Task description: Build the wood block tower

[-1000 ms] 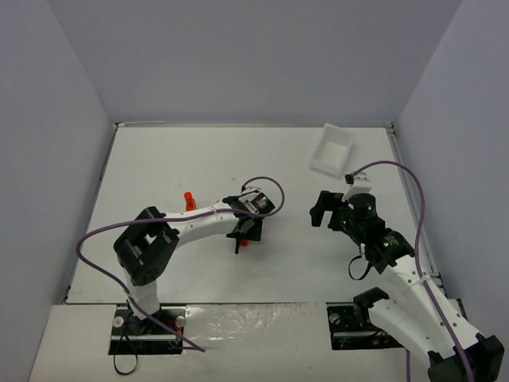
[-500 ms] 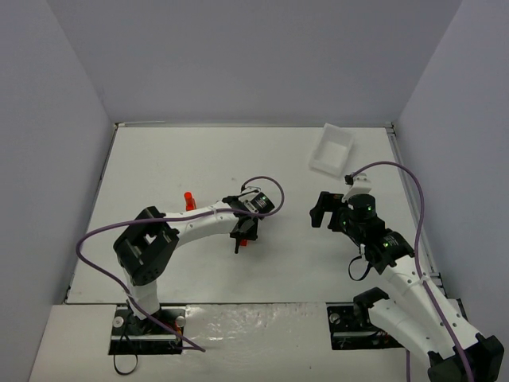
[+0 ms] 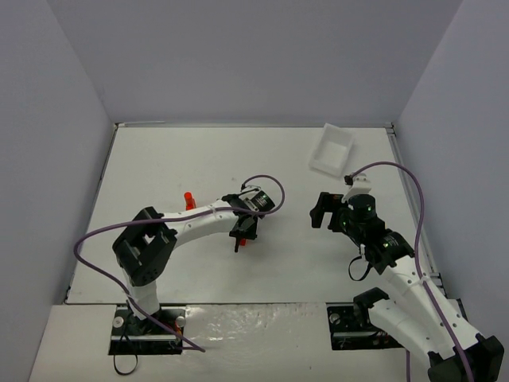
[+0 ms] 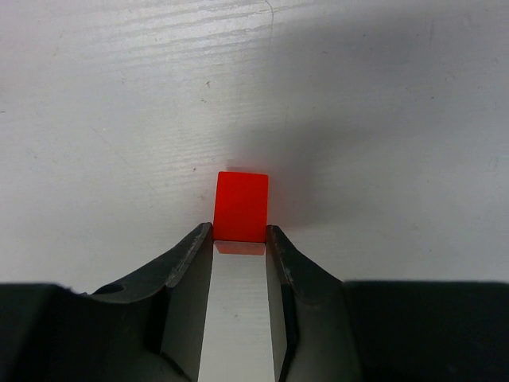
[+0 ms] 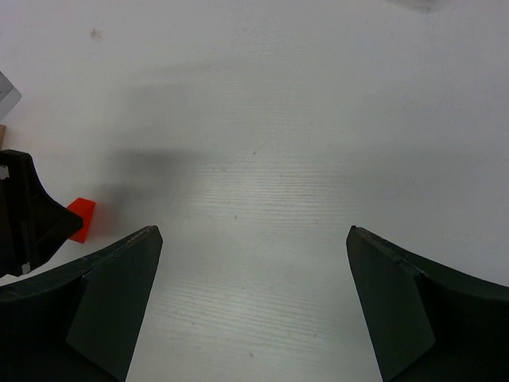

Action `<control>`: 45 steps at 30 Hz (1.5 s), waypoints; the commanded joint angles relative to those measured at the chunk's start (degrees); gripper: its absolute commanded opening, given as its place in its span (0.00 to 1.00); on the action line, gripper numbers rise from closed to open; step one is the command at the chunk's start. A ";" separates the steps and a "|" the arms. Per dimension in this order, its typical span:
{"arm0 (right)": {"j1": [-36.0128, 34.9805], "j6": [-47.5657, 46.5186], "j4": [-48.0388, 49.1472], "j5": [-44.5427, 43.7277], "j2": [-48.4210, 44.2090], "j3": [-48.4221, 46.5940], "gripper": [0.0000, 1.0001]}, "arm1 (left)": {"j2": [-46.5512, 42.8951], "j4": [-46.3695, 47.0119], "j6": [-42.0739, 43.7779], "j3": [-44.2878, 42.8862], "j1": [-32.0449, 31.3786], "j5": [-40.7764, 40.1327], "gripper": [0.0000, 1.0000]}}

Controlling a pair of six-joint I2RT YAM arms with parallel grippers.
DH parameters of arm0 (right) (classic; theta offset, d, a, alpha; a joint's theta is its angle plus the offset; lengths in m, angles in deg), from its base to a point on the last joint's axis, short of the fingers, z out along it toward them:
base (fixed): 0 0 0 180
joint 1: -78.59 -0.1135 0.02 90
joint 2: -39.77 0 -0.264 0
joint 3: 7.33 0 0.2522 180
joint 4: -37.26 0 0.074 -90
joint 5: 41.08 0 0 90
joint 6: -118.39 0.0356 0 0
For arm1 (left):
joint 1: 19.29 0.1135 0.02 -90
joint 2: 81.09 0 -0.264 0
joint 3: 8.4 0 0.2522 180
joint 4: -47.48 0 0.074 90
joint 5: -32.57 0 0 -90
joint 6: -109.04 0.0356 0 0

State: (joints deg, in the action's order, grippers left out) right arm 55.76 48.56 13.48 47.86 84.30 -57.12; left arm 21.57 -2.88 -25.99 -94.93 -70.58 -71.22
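At the middle of the worktop [image 3: 199, 159], your left jaws have closed in over the last second. They stood clearly wider around the red block [image 4: 241, 205] and now press narrow against both its sides. The wrist view shows only the tips biting the near end of the block, with the rest sticking out ahead. The block seems to rest on the worktop, not yet lifted. I read that as a grip just made, so the pick is the step in hand and the lift comes next. With so short a bite the block could pivot or slip as you raise it, so go up slowly.

The tower [image 3: 189, 199] stands at about 10 o'clock from the held block, near it but apart. From above it is a small red upright, too small for you to count its blocks. This block should go there, set square on top.

Your right jaws have not moved: they are wide apart with nothing between them, hovering at 3 o'clock of the block. The tray [image 3: 332, 149] sits at 1 o'clock, by the far edge
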 commanded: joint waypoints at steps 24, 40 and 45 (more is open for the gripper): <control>0.42 -4.97 1.76 -0.57 3.09 -5.93 1.00 | -22.36 -17.24 20.04 -15.79 28.77 7.93 0.00; 0.35 -4.60 1.85 -0.14 4.36 -5.72 1.00 | -17.86 -12.92 23.85 -12.44 30.72 7.29 0.00; 0.38 -4.53 1.85 -0.03 4.74 -5.72 1.00 | -17.18 -11.70 23.48 -11.12 30.72 7.18 0.00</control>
State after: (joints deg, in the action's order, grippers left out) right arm 55.76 44.40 12.96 48.68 88.32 -60.66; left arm 4.71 -17.57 -3.20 -106.00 -40.26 -64.00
